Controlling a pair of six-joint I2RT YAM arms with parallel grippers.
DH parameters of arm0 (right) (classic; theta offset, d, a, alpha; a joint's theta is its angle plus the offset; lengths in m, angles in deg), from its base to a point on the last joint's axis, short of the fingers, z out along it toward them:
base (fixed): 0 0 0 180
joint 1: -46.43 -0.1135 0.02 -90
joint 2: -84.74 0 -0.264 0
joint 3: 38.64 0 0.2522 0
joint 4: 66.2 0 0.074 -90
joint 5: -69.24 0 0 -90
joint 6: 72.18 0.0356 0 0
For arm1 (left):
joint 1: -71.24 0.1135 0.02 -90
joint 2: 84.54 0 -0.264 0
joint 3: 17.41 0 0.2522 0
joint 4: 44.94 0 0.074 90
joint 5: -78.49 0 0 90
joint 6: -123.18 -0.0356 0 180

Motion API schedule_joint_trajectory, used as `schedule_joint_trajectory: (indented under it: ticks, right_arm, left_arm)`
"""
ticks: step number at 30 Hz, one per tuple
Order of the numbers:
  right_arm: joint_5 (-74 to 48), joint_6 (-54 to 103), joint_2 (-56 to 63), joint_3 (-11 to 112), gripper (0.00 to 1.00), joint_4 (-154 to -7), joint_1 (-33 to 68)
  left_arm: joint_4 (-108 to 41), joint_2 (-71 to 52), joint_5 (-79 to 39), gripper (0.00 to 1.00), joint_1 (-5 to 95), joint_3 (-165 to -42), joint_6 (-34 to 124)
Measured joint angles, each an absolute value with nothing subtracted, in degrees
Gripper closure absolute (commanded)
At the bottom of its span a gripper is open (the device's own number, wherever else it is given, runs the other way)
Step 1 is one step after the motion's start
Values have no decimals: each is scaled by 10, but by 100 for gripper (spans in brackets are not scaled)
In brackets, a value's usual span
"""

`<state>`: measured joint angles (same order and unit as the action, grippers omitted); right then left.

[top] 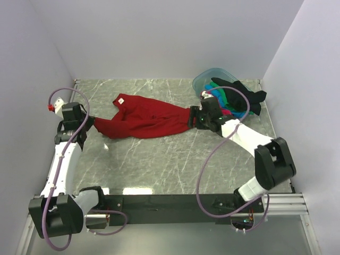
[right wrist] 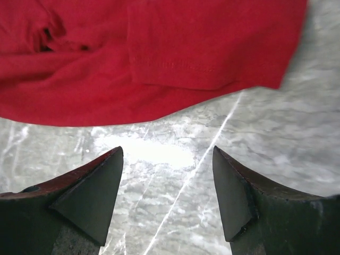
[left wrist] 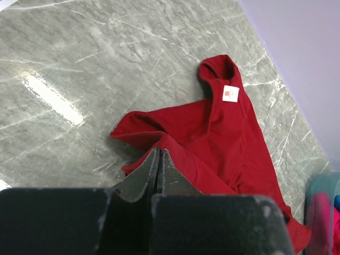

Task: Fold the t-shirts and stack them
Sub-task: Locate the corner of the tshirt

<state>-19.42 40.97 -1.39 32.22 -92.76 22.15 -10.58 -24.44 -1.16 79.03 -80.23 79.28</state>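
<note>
one dark red t-shirt [top: 146, 119] on grey marbled table [top: 159, 159], pale walls [top: 159, 37] — left gripper [left wrist: 159, 151] pinches it, right gripper [right wrist: 167, 151] spread.

top: overhead, whole table [top: 159, 164] | wrists: close, looking down — all share red t-shirt [top: 149, 121]

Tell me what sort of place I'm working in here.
Probably an enclosed robot test cell, not a home: plain pale walls on three sides, a marble-look tabletop, and left arm and right arm bolted to a black rail.
</note>
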Motion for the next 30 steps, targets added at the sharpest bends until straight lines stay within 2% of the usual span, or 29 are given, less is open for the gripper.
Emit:
schedule_joint_trajectory:
  ticks: [4, 18, 22, 23, 25, 26, 28, 29, 30]
  right_arm:
    - [-188, 411, -72, 344, 27, -925, 208]
    - [-231, 406, -281, 571, 32, -954, 173]
    - [-264, 404, -319, 594, 48, -979, 170]
    - [-273, 404, -325, 596, 59, -985, 169]
    - [-288, 403, -331, 596, 70, -994, 167]
    - [-295, 403, -332, 595, 78, -1000, 166]
    - [-310, 403, -331, 595, 87, -1004, 164]
    - [-315, 404, -330, 594, 97, -1004, 163]
    - [-321, 402, -326, 590, 100, -1004, 162]
  left_arm:
    - [-108, -244, -14, 99, 790, -802, 792]
    - [-108, -244, -27, 100, 790, -802, 788]
    - [-110, -244, -32, 100, 791, -802, 786]
    - [-111, -244, -32, 99, 791, -802, 786]
    - [-113, -244, -34, 99, 790, -802, 785]
    - [-114, -244, -34, 99, 791, -802, 784]
    - [-115, -244, -34, 100, 790, -802, 783]
    - [-115, -244, -34, 99, 791, -802, 783]
    - [-116, -244, -35, 99, 791, -802, 782]
